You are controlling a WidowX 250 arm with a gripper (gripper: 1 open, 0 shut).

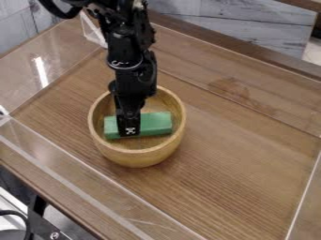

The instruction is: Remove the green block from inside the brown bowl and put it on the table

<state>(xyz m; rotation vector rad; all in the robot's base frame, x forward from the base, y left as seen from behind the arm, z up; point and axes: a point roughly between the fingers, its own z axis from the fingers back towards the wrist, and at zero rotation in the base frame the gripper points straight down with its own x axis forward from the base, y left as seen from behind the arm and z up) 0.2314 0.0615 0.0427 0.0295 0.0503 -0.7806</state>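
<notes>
Broadly, the wood-grain tabletop point(238, 159) with low clear walls point(75, 187) surrounds the work area. Directly beneath the gripper sits the brown bowl point(138, 155), its rim ringing the fingers. The black arm point(126, 47) reaches straight down into it. The gripper point(127, 128) is closed on the green block point(153, 126), which lies flat inside the bowl, extending to the gripper's right in view.
</notes>
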